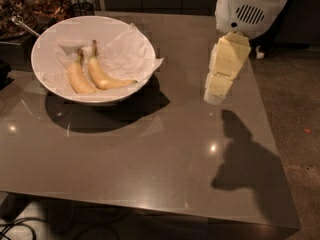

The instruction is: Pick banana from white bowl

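Banana [102,78], one of two in white bowl [42,59]; gripper [215,97] over table [150,159], grip unclear.

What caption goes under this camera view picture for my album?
Robot hand hovers above the right side of the table, apart from the curved banana in the white bowl.

Hand [215,97] over table [150,174]; arm [250,9] cut off at top edge.

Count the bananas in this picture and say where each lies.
2. Both lie side by side in the white bowl: the shorter banana on the left, the longer curved banana beside it. None seems hidden. The gripper hangs over the table, right of the bowl.
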### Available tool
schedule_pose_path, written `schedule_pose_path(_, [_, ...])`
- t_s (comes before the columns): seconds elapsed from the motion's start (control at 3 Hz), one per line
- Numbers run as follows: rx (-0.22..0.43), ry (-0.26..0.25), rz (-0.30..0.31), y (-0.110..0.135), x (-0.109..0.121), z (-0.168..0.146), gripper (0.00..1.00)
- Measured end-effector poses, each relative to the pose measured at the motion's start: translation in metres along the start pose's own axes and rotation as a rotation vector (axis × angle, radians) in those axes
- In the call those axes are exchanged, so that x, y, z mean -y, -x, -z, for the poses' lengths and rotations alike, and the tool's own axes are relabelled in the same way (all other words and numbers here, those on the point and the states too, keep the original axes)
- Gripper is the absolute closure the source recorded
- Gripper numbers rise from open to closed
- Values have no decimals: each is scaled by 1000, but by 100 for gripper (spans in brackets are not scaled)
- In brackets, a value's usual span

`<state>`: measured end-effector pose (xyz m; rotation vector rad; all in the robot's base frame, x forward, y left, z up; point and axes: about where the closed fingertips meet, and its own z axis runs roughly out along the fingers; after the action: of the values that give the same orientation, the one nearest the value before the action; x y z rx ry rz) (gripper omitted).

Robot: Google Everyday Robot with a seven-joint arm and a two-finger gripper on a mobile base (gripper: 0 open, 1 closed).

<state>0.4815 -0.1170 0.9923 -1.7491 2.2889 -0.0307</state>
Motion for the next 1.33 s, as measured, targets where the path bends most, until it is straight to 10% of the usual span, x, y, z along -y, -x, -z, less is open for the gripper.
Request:
schedule_pose_path(0.67, [151, -5, 55, 83, 40, 28, 0])
schedule_pose_path(1.33, [216, -9, 32, 116, 56, 19, 0])
